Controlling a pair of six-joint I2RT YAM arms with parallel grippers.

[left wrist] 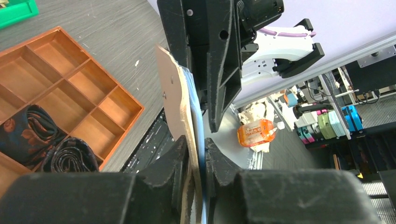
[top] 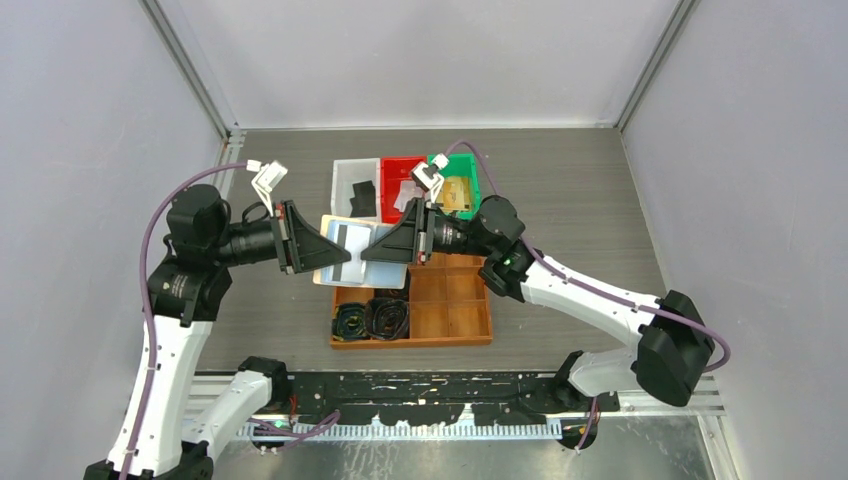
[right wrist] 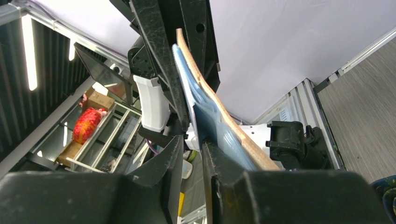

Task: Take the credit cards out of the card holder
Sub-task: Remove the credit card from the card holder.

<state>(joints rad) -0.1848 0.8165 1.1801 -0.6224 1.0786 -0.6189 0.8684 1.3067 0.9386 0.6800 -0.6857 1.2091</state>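
Nearest to the arm bases lies the brown wooden divided tray (top: 450,300), with three dark rolled-up items (top: 372,318) in its left compartments. Above its far edge both arms hold the tan folding card holder with pale blue shiny pockets (left wrist: 175,102) in the air, lying about flat between them. The left gripper (left wrist: 196,142) is closed firmly on the tan cover. The right gripper (right wrist: 192,142) is pinched on a thin pale blue layer from the opposite side; I cannot tell if a card is inside this pinch. A pale credit card with a dark stripe (top: 352,238) shows in the open holder. I think the right gripper should pinch only the card edge and pull straight along the pocket while the left one keeps steady. Behind stand the white (top: 337,190), red (top: 384,190) and green (top: 476,190) plastic bins.
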